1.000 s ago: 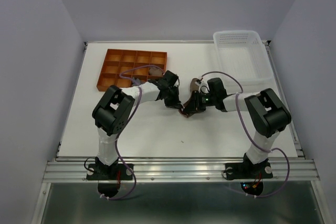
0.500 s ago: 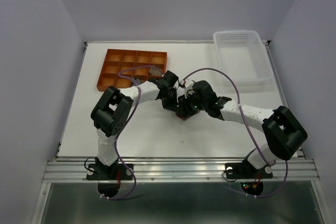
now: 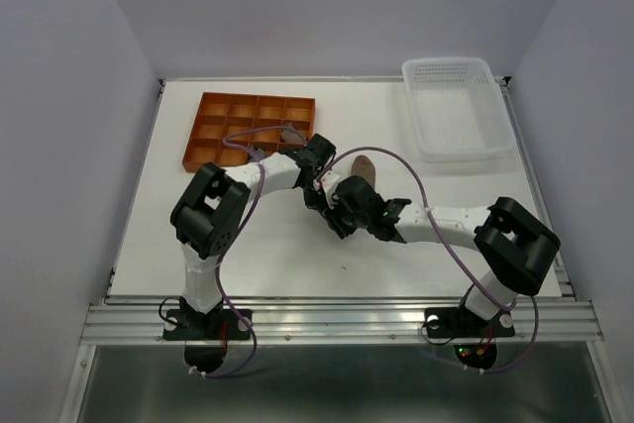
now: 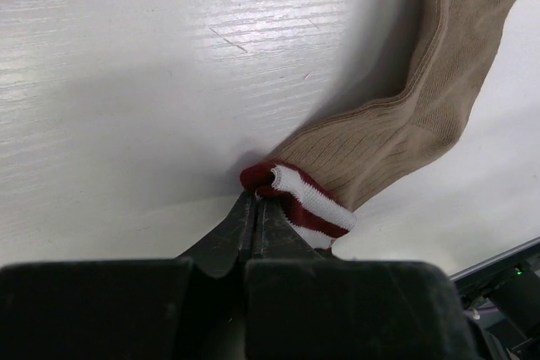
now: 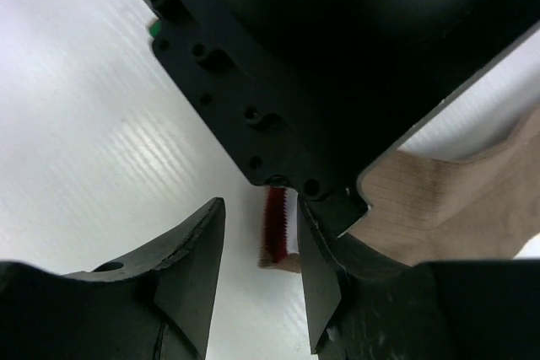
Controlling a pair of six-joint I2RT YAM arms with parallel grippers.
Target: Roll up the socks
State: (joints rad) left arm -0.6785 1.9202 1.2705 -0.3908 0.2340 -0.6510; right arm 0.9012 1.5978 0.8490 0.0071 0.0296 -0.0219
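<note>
**Left tool clamps the striped cuff; right tool stands open around it**

From above, the two arms cross at the middle of the counter [image 4: 126, 65] and cover the spot where their tools meet. Only one rounded end of the tan sock [image 3: 364, 165] shows there, poking out behind the right arm. The cuff and both sets of fingers are hidden in that view.

The left wrist view is plainer. The left tool [image 4: 255, 201] is closed tight with no gap between its fingers. It pinches the red edge of the red-and-white striped cuff [image 4: 305, 201]. From the cuff the tan ribbed body runs up and to the right, lying on the counter, and the top of the frame cuts it off. How far the cuff reaches under the fingers cannot be seen.

In the right wrist view, the dark body of the left arm [image 5: 337, 65] fills the upper half and blocks most of the sock. The right tool [image 5: 260, 217] is partly open, with clear space between its fingers. A strip of the striped cuff shows in that gap, just beyond the tips. Whether either finger touches it cannot be told. More tan fabric lies to the right of the right-hand finger, partly behind it.

Further back on the left sits an orange tray [image 3: 258, 97]. A small grey bundle [image 3: 292, 133] lies in a compartment on its right side, too small to make out. A white basket [image 3: 451, 68] stands at the far right.
</note>
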